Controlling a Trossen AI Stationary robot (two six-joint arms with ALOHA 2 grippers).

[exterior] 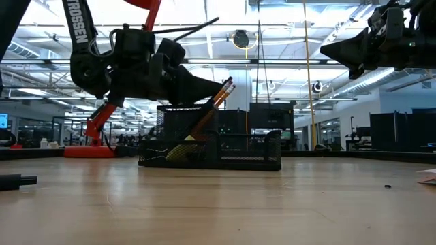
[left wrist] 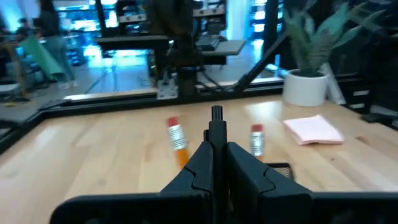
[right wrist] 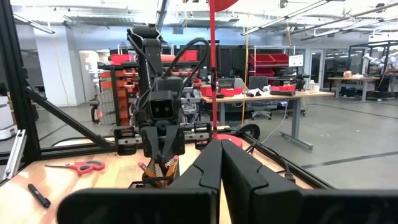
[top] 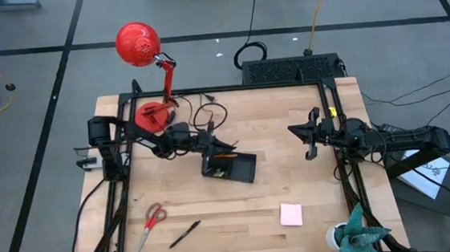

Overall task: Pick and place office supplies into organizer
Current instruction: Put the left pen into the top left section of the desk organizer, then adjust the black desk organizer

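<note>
Left gripper [top: 211, 149] pinched on black pen [left wrist: 216, 127], over organizer [top: 241, 171]. Pen light, stiff, slick: you grip mid-barrel. Right gripper [top: 306, 138] closed, empty, 3 o'clock.

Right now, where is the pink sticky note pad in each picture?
High view: the pink sticky-note pad lies flat near the table's front edge, right of centre.
Low view: only a pale sliver at the far right edge, probably the pad.
Left wrist view: it lies on the wood beside the white plant pot.
Right wrist view: not in it.
Shared landmark: the black organizer with orange pencils.
</note>
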